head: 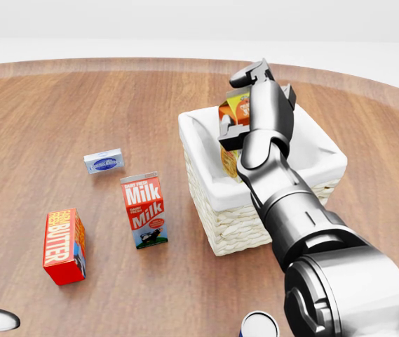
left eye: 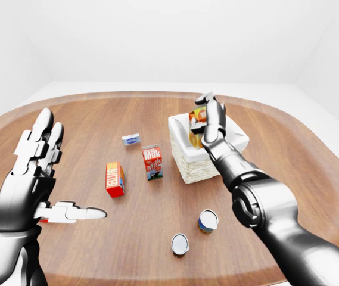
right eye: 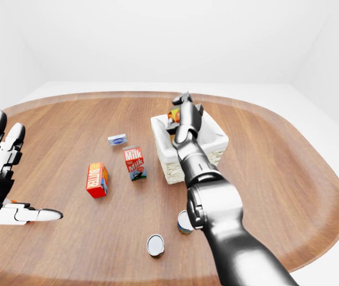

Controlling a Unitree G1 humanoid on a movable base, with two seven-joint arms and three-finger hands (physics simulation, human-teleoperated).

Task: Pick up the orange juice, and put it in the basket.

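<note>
The orange juice carton is held upright in the white-lined wicker basket, right of centre in the head view. Its top stands above the basket's rim, and its lower part is hidden by my hand and the basket. My right hand reaches over the basket, with its fingers closed round the carton. My left hand is open and empty at the left of the left-eye view, palm down above the table, far from the basket.
A milk carton stands just left of the basket. A red butter box and a small blue-and-white box lie further left. Two cans sit near the bottom of the oval wooden table.
</note>
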